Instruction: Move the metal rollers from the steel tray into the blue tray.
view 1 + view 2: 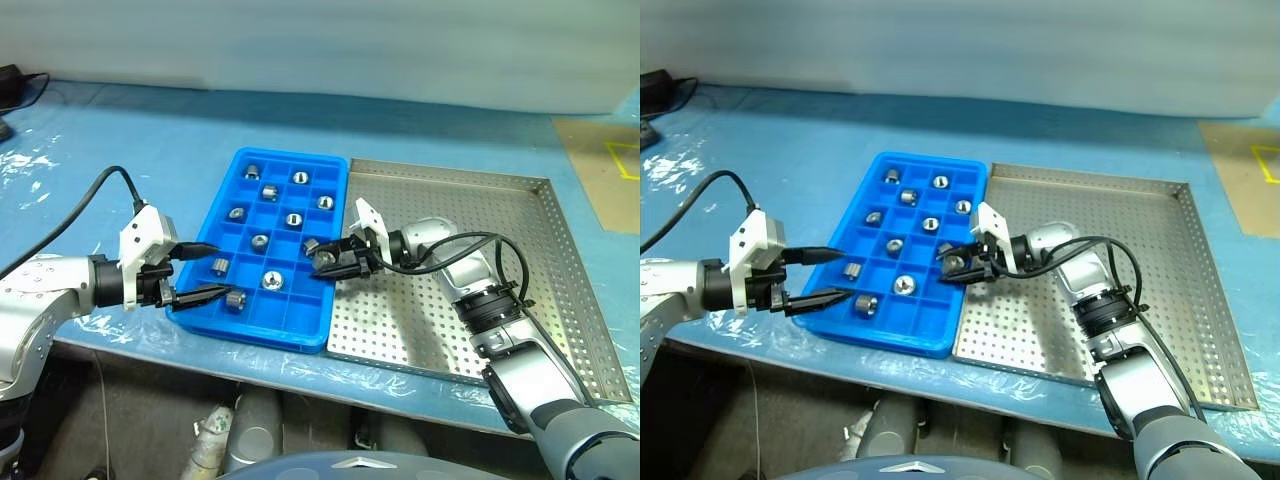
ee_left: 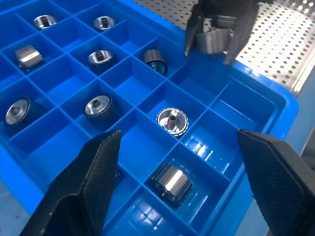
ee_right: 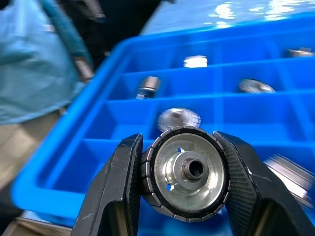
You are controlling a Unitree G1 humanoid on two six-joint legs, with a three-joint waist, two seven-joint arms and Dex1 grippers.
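My right gripper (image 1: 322,262) reaches level over the bright blue gridded plastic tray (image 1: 330,185), jaws clamping one shiny ribbed metal roller (image 3: 186,172); left gripper (image 1: 205,270) jaws wide at its near-left corner. Eleven rollers sit in compartments.

We seem to face a workshop or lab bench: a tabletop wrapped in crinkled light-blue plastic sheeting (image 1: 120,140), a perforated square steel tray (image 1: 560,250) right of centre, a bright blue compartmented plastic parts tray (image 1: 225,180) beside it, and yellow tape on brown board (image 1: 625,160) at the right edge.
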